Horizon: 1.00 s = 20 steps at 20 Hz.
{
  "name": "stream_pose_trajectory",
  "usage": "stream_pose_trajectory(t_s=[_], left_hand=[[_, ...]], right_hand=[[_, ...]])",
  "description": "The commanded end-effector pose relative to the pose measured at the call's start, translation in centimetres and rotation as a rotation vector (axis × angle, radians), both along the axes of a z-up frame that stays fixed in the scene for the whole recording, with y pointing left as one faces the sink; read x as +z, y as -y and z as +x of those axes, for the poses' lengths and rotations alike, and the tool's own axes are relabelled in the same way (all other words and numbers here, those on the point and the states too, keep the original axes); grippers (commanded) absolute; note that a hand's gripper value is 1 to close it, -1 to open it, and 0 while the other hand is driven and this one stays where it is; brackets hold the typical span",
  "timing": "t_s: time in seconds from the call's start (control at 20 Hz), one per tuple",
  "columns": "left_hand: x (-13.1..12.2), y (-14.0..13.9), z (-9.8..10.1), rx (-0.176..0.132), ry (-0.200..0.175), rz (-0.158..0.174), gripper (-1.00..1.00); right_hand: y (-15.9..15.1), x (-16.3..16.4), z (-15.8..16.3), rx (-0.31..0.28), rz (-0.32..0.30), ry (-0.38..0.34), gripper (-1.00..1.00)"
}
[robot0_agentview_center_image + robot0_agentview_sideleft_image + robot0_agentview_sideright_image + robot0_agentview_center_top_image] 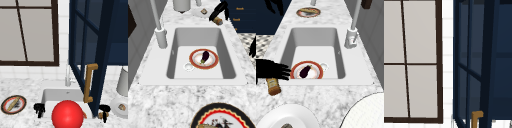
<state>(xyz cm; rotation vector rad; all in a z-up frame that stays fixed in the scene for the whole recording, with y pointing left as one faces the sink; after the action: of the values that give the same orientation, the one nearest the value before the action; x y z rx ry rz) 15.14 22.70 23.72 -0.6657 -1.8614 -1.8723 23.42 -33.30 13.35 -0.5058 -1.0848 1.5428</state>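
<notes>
small brown bottle (273,86): on the marble counter (178,100) just beside the sink's (198,37) right front corner, close to the counter's front edge. looks tilted or lying rather than upright, though hard to tell which.

right hand (271,71): directly over the bottle, fingers stretched straight out toward the basin, not curled round anything. hard to tell whether touching the bottle or just above it. in the front view, right hand (104,110) hanging with fingertips down and the bottle (101,115) at their side.

likely trouble from here:
- with flat fingers and no grip, a sideways brush probably enough to roll the bottle, either off the front edge or over the rim into the sink.
- inside the sink, a red-rimmed plate (203,58) with a dark eggplant (205,56) on it, near the side the bottle is on; a drop there could strike the plate or knock the eggplant off.
- overhead, the open blue cabinet door (100,50) with its wooden handle (88,82), near above the hand; a straight lift risks hitting its lower edge.
- to the right, a white plate (120,107), near enough for a wide sweep to nudge.

left hand (39,109): idle in the air at the sink's left front corner, fingers loose and hanging, holding nothing.
</notes>
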Motion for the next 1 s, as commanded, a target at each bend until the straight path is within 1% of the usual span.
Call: stream_pose_trajectory(t_s=[0.0, 0.1, 0.25, 0.3, 0.35, 0.4, 0.45, 0.5, 0.55, 0.6, 0.7, 0.8, 0.9, 0.95], left_hand=[[0.0, 0.0, 0.0, 0.0, 0.0, 0.0, 0.0], [0.0, 0.0, 0.0, 0.0, 0.0, 0.0, 0.0], [0.0, 0.0, 0.0, 0.0, 0.0, 0.0, 0.0], [0.0, 0.0, 0.0, 0.0, 0.0, 0.0, 0.0], [0.0, 0.0, 0.0, 0.0, 0.0, 0.0, 0.0], [0.0, 0.0, 0.0, 0.0, 0.0, 0.0, 0.0], [0.0, 0.0, 0.0, 0.0, 0.0, 0.0, 0.0], [0.0, 0.0, 0.0, 0.0, 0.0, 0.0, 0.0], [0.0, 0.0, 0.0, 0.0, 0.0, 0.0, 0.0], [0.0, 0.0, 0.0, 0.0, 0.0, 0.0, 0.0], [0.0, 0.0, 0.0, 0.0, 0.0, 0.0, 0.0], [0.0, 0.0, 0.0, 0.0, 0.0, 0.0, 0.0], [0.0, 0.0, 0.0, 0.0, 0.0, 0.0, 0.0], [0.0, 0.0, 0.0, 0.0, 0.0, 0.0, 0.0]], right_hand=[[2.2, -1.7, 1.0, 0.034, -0.023, 0.023, -1.0], [2.3, -3.3, 2.2, 0.046, -0.053, 0.003, -1.0], [2.3, -5.2, 4.4, 0.046, -0.085, 0.009, -1.0], [2.2, -5.7, 5.3, 0.033, -0.09, -0.018, -1.0], [2.3, -6.0, 6.2, 0.024, -0.087, -0.064, -1.0], [2.3, -6.2, 6.8, 0.026, -0.085, -0.102, -1.0], [2.6, -6.1, 6.6, 0.031, -0.081, -0.096, -1.0], [3.4, -6.0, 6.0, 0.022, -0.076, -0.083, -1.0], [3.8, -5.7, 5.1, -0.002, -0.076, -0.065, -1.0], [4.0, -5.6, 4.7, -0.014, -0.077, -0.061, -1.0], [3.9, -5.1, 4.1, -0.016, -0.083, -0.052, -1.0], [3.3, -5.8, 3.2, -0.017, -0.056, -0.069, -1.0], [2.9, -6.1, 3.2, -0.017, -0.049, -0.085, -1.0], [2.9, -6.4, 3.7, -0.018, -0.042, -0.101, -1.0]])
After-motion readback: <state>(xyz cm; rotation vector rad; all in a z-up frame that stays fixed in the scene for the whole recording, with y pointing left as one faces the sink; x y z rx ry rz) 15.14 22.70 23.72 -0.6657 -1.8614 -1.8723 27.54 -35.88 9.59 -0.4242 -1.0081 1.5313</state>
